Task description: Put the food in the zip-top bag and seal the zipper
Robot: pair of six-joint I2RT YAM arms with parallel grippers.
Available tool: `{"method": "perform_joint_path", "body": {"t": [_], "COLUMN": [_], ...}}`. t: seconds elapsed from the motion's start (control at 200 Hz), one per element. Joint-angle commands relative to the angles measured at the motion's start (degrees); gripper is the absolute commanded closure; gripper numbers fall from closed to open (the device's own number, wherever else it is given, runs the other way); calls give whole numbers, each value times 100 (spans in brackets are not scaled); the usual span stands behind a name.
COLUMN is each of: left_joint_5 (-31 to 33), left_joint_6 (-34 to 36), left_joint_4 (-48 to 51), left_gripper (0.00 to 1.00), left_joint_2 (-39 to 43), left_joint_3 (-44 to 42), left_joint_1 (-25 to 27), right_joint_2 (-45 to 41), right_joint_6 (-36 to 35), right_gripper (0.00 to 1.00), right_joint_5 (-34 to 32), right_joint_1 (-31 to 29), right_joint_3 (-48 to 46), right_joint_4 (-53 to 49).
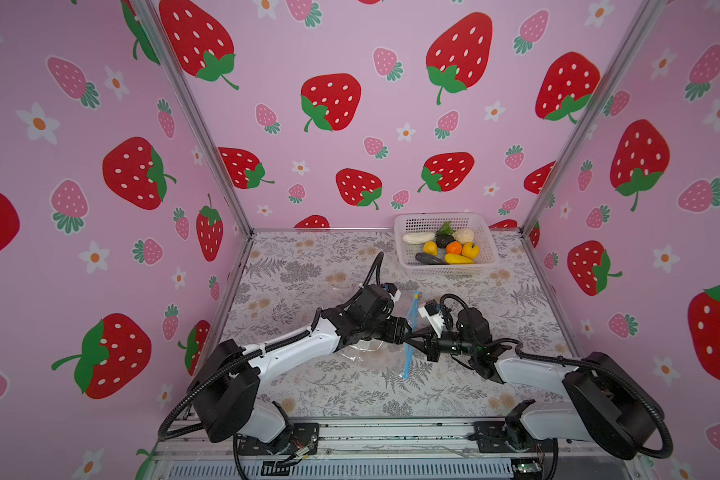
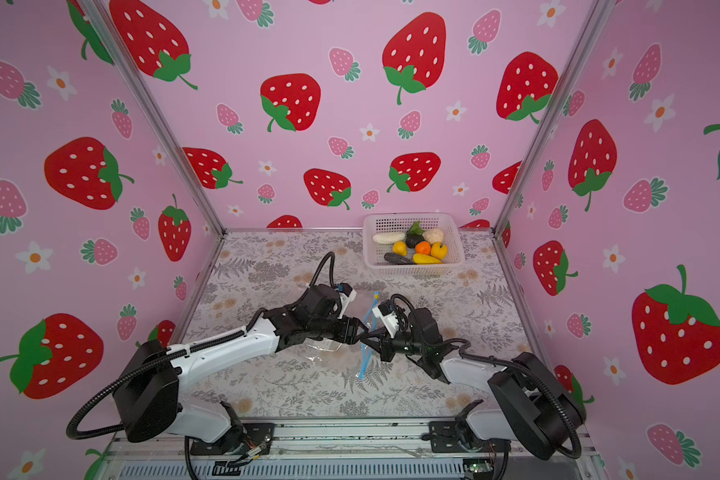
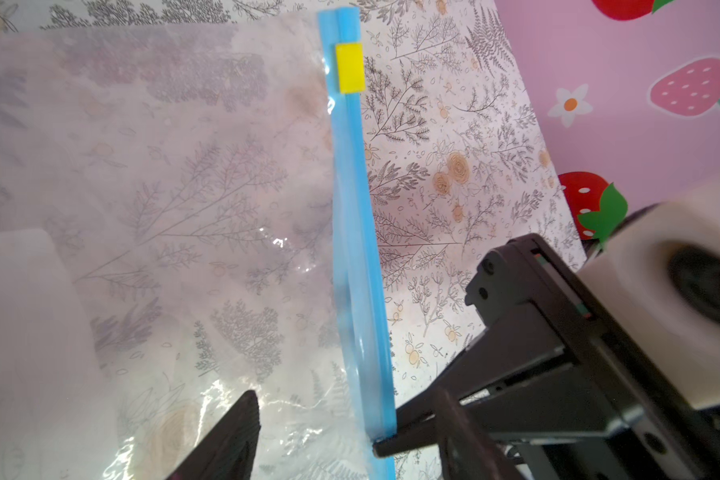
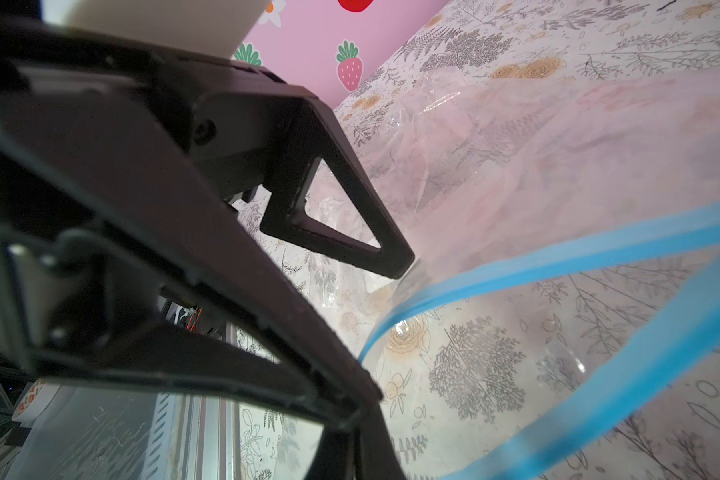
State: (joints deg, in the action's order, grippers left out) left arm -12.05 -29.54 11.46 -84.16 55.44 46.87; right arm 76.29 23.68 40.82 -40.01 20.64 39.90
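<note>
My right pincer (image 3: 381,446) is clamped tight on the light-blue zipper (image 3: 352,208), pinching one lip well along from the yellow slider (image 3: 350,67) at the strip's far end. In the right wrist view the two blue lips stand apart. My left pincer (image 1: 408,331) meets it head-on with its jaws spread, one finger (image 3: 229,436) over the clear zip-top bag (image 3: 184,187), just beside the strip. The bag lies on the floral table cover (image 1: 308,266). The toy food (image 1: 454,248) is heaped in the white perforated basket (image 1: 408,224) at the far right corner, well apart from both pincers.
</note>
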Motion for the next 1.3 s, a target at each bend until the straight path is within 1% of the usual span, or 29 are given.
{"method": "perform_joint_path", "body": {"t": [0.0,0.07,0.315,0.43,0.595,0.81,0.84,0.865,0.875,0.89,0.915,0.945,0.98,1.02,1.07,1.151,1.206,1.296], "left_joint_5": [552,649,660,669,728,875,911,938,952,963,1029,1101,1185,1286,1390,1527,1601,1717], "left_joint_6": [184,230,221,219,238,171,137,108,96,73,27,-32,-114,-241,-421,-702,-826,-948], "left_joint_4": [58,52,-57,-39,84,277,330,375,392,428,519,624,749,908,1063,1304,1467,1718], "left_gripper": [37,42,58,68,80,91,93,93,97,98,100,100,100,100,100,100,100,100], "left_joint_2": [-137,-187,-334,-349,-291,-184,-170,-163,-153,-148,-138,-119,-97,-58,-7,30,26,14], "left_joint_3": [234,249,274,283,291,278,291,303,308,324,339,374,418,478,553,691,820,1051], "left_joint_1": [118,195,296,305,296,302,299,301,300,303,302,305,288,296,292,295,299,298], "right_joint_2": [31,31,74,109,122,58,26,-17,-42,-89,-196,-350,-558,-817,-1137,-1513,-1606,-1515], "right_joint_6": [-145,-145,-171,-184,-180,-65,2,64,79,95,101,95,110,168,348,724,996,1329], "right_gripper": [100,100,100,100,100,100,94,86,83,77,70,64,59,56,54,53,51,49], "right_joint_5": [180,216,252,254,230,71,67,59,58,50,5,-124,-294,-544,-1083,-1767,-2126,-2587], "right_joint_1": [-42,-41,-119,-139,-139,-139,-139,-139,-139,-138,-134,-139,-132,-130,-117,-121,-121,-122], "right_joint_3": [147,156,164,157,154,185,207,246,260,291,348,416,470,527,518,412,363,337], "right_joint_4": [236,263,299,308,314,245,196,107,67,-47,-257,-584,-958,-1311,-1657,-1799,-1806,-1779]}}
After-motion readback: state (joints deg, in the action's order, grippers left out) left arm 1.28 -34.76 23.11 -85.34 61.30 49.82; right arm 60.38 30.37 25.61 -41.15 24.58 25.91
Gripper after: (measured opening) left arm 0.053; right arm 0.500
